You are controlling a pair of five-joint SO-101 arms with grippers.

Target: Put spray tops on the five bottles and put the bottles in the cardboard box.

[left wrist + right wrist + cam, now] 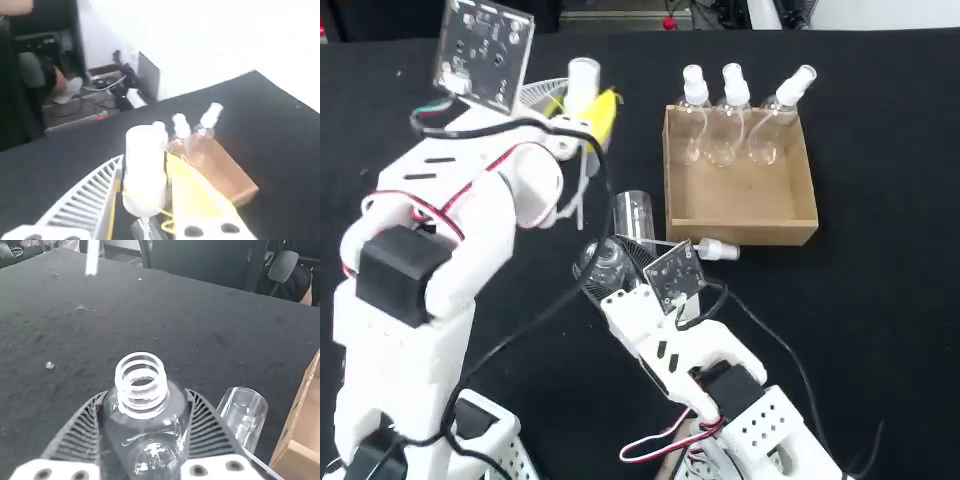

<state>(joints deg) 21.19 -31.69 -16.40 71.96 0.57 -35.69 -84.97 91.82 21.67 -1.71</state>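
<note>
The left claw (145,161) pinches a spray top (145,172), the right claw (147,395) an open bottle (142,415) — they should meet squarely.

Black matte cloth covers desk (880,330) edge to edge. High view, top edge: dark clutter beyond desk, pale strip (880,10) upper right. Left wrist view: bright white wall (210,35) upper right; dark cabinet (45,20) upper left; tangled cables (112,82) on floor, centre left. Right wrist view: dark office chair (200,260) along top, behind desk.
</note>
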